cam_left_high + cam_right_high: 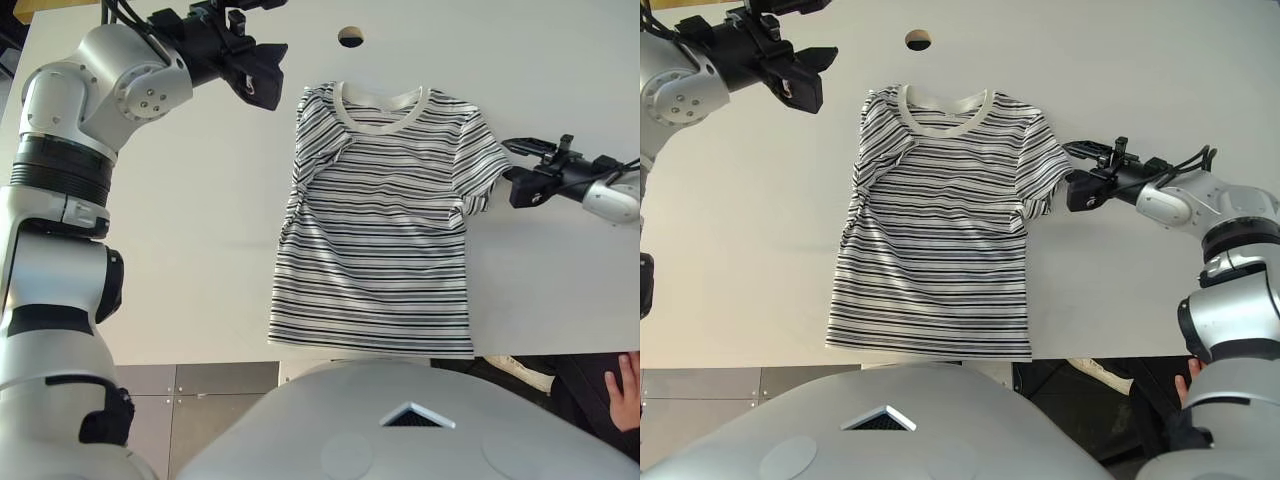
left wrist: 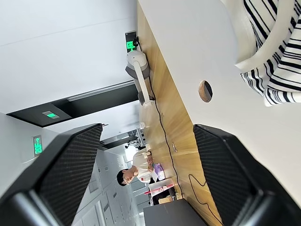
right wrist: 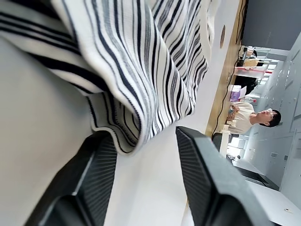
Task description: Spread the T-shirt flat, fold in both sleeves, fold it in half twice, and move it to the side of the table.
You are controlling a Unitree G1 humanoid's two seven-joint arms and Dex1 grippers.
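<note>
- T-shirt (image 1: 380, 240): striped, lies front up on the white table (image 1: 190, 210), collar at the far side, hem at the near edge.
- Its left sleeve looks tucked in; right sleeve (image 1: 482, 165) sticks out.
- Right gripper (image 1: 512, 165): low at the tip of that sleeve, fingers (image 3: 207, 174) apart, sleeve hem sits at the gap, not clamped.
- Left gripper (image 1: 268, 78): raised beside the shirt's left shoulder, fingers wide apart, holding nothing.
- Round hole (image 1: 350, 37) in the table beyond the collar.
</note>
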